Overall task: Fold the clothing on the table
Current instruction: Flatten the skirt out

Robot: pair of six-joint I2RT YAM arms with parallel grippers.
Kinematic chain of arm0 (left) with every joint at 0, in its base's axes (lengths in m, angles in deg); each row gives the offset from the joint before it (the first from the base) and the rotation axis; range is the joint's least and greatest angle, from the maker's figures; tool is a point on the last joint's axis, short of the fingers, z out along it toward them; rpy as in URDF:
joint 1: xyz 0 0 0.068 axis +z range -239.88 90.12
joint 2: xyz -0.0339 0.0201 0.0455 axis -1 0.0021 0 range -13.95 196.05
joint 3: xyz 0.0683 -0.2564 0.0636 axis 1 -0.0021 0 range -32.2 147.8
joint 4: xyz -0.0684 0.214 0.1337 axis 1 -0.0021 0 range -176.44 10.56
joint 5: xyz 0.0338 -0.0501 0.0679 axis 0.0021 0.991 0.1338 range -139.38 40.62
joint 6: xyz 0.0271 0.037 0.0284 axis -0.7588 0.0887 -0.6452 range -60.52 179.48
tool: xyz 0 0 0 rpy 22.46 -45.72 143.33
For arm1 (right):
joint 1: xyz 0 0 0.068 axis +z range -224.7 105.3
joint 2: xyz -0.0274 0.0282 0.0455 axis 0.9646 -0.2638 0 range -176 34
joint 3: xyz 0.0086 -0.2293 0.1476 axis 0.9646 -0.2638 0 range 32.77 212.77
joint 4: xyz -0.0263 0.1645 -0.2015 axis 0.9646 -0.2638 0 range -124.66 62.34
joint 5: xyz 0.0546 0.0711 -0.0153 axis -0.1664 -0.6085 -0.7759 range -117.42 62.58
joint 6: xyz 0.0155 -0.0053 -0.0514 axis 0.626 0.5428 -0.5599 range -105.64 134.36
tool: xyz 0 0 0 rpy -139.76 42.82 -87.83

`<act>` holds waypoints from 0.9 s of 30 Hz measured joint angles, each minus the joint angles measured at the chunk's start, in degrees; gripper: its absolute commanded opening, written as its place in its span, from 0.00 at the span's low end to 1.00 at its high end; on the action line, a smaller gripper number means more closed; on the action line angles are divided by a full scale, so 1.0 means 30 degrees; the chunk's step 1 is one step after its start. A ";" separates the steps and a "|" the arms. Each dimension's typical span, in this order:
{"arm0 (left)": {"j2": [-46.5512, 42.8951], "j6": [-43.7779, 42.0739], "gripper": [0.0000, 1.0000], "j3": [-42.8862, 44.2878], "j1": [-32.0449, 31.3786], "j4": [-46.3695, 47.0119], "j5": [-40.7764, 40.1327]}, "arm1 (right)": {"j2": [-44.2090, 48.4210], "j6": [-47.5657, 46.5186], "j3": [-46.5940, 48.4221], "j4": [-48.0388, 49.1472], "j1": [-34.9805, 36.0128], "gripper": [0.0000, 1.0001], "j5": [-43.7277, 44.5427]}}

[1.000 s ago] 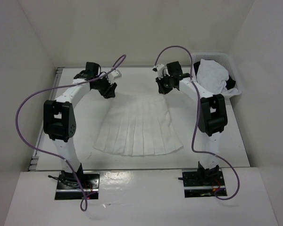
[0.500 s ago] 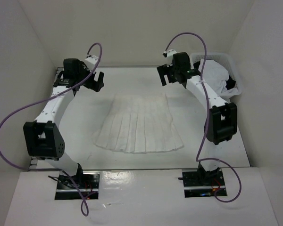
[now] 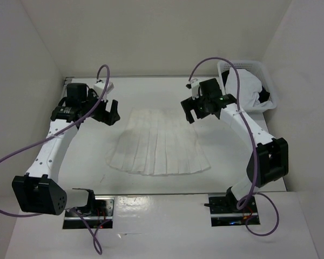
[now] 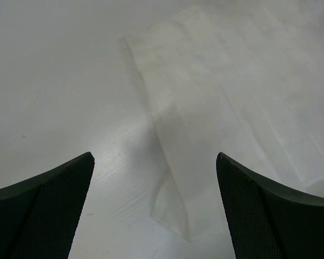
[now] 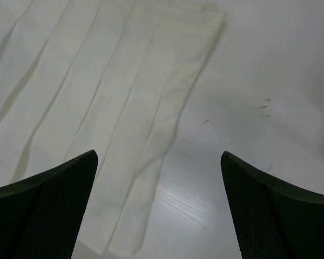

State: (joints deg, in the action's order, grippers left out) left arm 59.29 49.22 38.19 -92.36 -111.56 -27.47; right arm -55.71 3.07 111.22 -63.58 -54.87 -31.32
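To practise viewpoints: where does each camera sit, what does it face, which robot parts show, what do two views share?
Top: above and behind the robot, looking down on table, skirt, left arm, right arm.
Left wrist: above the left gripper, facing the skirt's left edge; both fingers show.
Right wrist: above the right gripper, facing the skirt's right edge; both fingers show.
Shared: both wrist views show skirt on table.
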 measured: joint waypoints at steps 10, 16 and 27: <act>-0.4197 0.1093 0.99 -0.3366 0.1814 -0.0991 -0.0838 | 0.0211 -0.0641 -0.2878 -0.1122 0.2572 0.99 -0.2280; -0.8641 0.1967 0.99 -0.4488 0.2543 0.0138 -0.2856 | -0.4284 -0.0634 -0.0612 -0.0874 0.6186 0.99 -0.1020; -0.6069 0.2994 0.99 -0.4794 0.2739 0.0743 -0.5537 | -0.8393 0.1494 0.2157 -0.0255 0.7271 0.99 0.0131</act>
State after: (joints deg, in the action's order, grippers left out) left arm 41.08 58.20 23.81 -84.14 -109.33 -44.08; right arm -80.89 7.55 117.69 -64.35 -33.05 -30.93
